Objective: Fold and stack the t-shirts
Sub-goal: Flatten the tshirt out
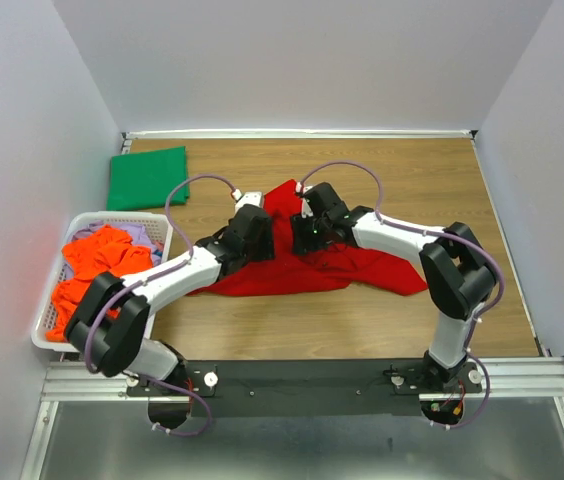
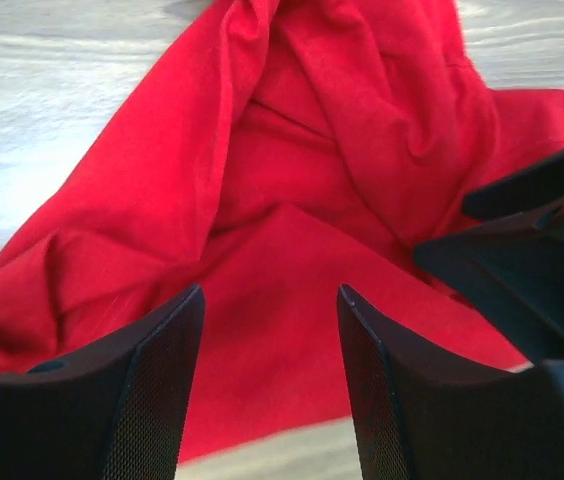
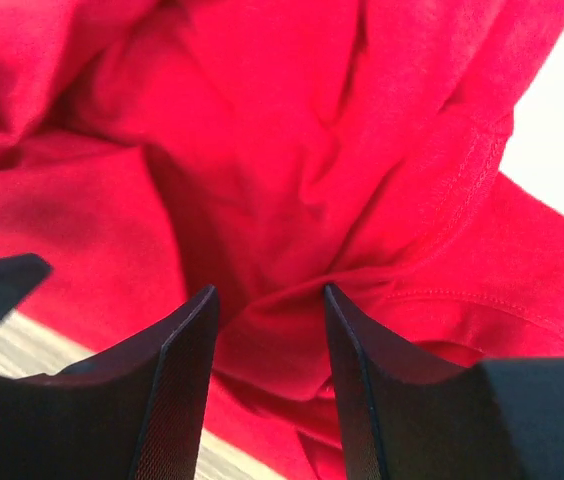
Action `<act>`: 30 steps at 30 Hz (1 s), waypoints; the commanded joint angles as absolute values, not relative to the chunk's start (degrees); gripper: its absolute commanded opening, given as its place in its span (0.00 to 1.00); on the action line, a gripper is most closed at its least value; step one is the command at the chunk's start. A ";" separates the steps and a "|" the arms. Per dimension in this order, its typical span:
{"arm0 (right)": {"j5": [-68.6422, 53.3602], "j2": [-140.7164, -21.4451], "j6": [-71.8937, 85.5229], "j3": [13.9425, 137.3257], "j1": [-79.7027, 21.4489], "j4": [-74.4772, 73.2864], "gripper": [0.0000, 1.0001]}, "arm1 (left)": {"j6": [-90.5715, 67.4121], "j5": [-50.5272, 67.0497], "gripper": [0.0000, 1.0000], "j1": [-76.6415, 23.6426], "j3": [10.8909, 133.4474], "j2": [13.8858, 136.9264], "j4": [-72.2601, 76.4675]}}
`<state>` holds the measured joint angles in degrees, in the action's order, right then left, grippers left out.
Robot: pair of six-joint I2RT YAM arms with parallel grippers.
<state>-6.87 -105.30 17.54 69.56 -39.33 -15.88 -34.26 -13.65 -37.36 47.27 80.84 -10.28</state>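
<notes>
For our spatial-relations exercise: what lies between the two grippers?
A bunched ridge of the red t-shirt lies between the left gripper and right gripper, seen in the top external view.

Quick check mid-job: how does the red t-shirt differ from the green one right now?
The red t-shirt lies bunched and wrinkled at mid-table; the green t-shirt lies flat in a neat folded rectangle. The red one sits under the left gripper and right gripper; the green one sits alone at the far left corner, beyond the basket. Both lie on the table, outside the basket.
</notes>
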 commanded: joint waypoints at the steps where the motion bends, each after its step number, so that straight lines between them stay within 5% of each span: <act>1: -5.28 -108.19 23.02 71.28 -39.38 -14.77 0.54 | -32.34 -11.43 0.63 -37.35 48.60 84.89 -4.84; 8: -2.47 -109.95 25.93 70.75 -39.38 -14.94 0.48 | -33.31 -10.90 0.62 -37.44 47.29 91.05 -4.31; 15: 9.75 -106.53 23.12 70.93 -36.83 -15.91 0.01 | -34.80 -8.62 0.60 -37.35 44.83 91.94 -4.92; 28: 29.70 -115.21 9.84 93.57 -13.02 -16.00 0.02 | -29.80 -1.94 0.60 -37.79 45.26 88.16 -6.06; 30: 31.37 -116.28 9.15 95.88 -10.90 -16.26 0.21 | -29.97 -2.46 0.63 -37.79 45.53 86.58 -6.24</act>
<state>22.44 -113.49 12.73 91.94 -13.47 -15.99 -31.66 -4.62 -37.54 46.02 90.15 -5.13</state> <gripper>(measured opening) 0.057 0.612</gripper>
